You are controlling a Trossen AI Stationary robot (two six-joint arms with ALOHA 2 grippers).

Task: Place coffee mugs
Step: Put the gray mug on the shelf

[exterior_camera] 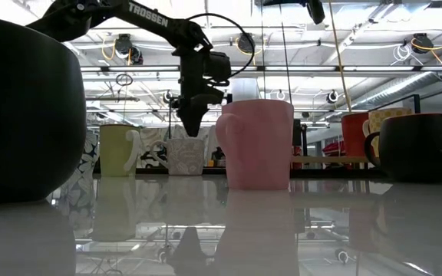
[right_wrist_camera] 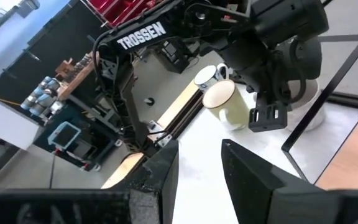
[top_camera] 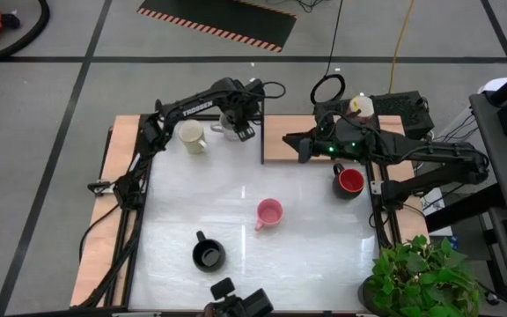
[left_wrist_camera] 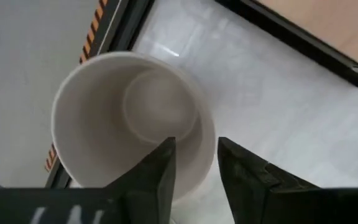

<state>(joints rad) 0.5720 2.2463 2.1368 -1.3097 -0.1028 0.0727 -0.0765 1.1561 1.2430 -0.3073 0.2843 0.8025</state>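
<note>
White mug (left_wrist_camera: 129, 118): rigid, glazed, slippery ceramic; best held at the rim wall.
Left gripper (left_wrist_camera: 194, 163): upper centre, fingers just above rim, not yet clenched.
Right gripper (right_wrist_camera: 197, 165): released, waiting.

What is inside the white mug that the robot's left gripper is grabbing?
Nothing shows inside the white mug: its bare bottom is visible. The left gripper is just above its rim, hiding part of the inner wall.

Mugs upright: cream (top_camera: 192, 136), pink (top_camera: 269, 213), black (top_camera: 208, 255), red (top_camera: 349, 180), possibly grey (top_camera: 228, 126).
</note>
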